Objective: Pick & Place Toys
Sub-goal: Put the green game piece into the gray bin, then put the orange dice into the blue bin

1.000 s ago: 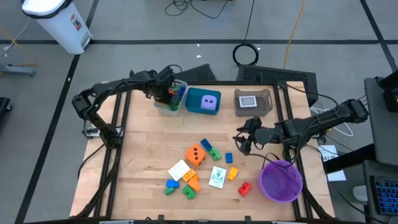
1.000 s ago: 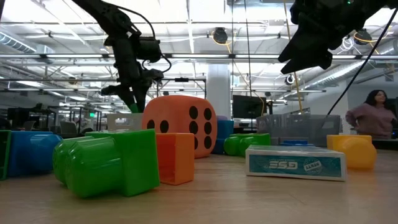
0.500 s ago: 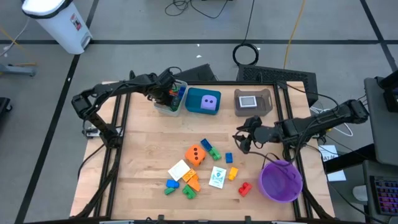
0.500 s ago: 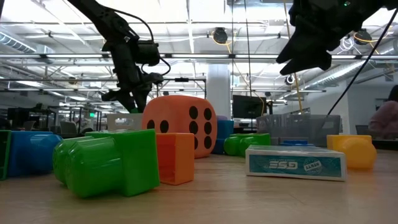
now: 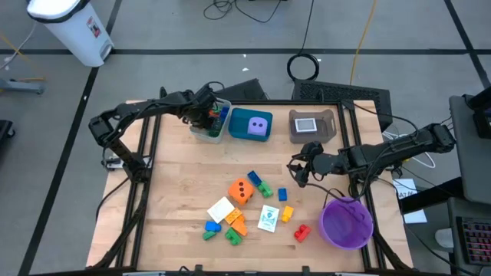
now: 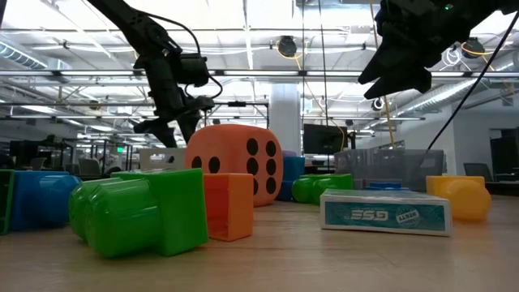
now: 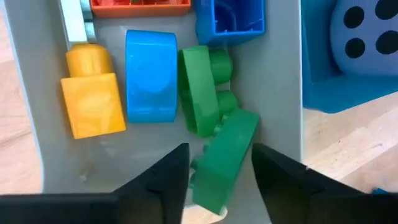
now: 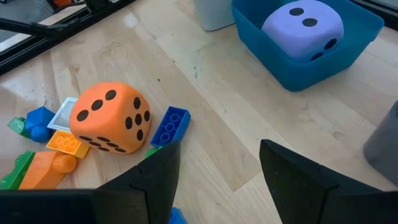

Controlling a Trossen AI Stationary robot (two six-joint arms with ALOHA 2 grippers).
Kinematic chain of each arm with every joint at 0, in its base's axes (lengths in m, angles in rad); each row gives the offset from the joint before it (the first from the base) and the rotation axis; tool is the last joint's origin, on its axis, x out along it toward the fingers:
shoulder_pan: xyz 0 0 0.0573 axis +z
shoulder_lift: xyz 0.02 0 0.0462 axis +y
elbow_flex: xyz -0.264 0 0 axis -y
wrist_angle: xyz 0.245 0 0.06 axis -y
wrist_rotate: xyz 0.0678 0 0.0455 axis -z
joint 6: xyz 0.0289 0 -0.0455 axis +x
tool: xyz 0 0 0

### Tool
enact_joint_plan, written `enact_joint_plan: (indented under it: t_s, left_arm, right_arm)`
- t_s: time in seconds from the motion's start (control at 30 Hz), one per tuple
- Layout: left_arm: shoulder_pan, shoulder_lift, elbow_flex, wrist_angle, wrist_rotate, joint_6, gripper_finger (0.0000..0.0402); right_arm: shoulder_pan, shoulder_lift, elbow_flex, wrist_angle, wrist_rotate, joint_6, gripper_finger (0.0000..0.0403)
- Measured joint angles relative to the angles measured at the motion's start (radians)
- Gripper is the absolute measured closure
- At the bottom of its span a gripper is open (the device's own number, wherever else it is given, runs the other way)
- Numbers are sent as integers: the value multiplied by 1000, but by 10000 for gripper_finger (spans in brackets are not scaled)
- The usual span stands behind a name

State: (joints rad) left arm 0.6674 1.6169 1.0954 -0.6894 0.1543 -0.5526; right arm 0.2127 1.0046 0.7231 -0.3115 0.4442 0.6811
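My left gripper [image 5: 205, 116] hangs open over the grey tray [image 5: 201, 132] at the table's far left. Its fingers stand on either side of a green brick [image 7: 221, 158] that lies slanted on the tray's floor, beside another green brick [image 7: 202, 93], a blue one [image 7: 150, 78] and a yellow one [image 7: 93, 93]. My right gripper [image 5: 295, 172] hovers open, right of the table's middle, with nothing between its fingers. Below it lie the orange die [image 8: 111, 118], a blue brick [image 8: 170, 126], loose bricks [image 5: 230, 226] and white cards [image 5: 268, 218]. The purple die [image 5: 259, 127] sits in the teal tray [image 5: 238, 115].
A brown tray [image 5: 313, 126] with a small screen-like item stands at the far right. The purple bowl [image 5: 347, 222] sits at the near right corner. Bare wood lies between the far trays and the toy cluster, and along the table's left side.
My left gripper has opened over the grey tray. The green brick that showed at its fingertips in the low view has left them and now lies in the tray. My right gripper has kept still.
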Motion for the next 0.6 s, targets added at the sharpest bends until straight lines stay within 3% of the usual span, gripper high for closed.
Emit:
enact_joint_plan:
  t_s: [0.23,0.6]
  left_arm:
    - [24,-6,7,11,72,-3,167]
    - [59,-152,103,17,192,65,163]
  right_arm:
    - [0,0,0,0,0,0,190]
    - [0,0,0,0,-1,18,190]
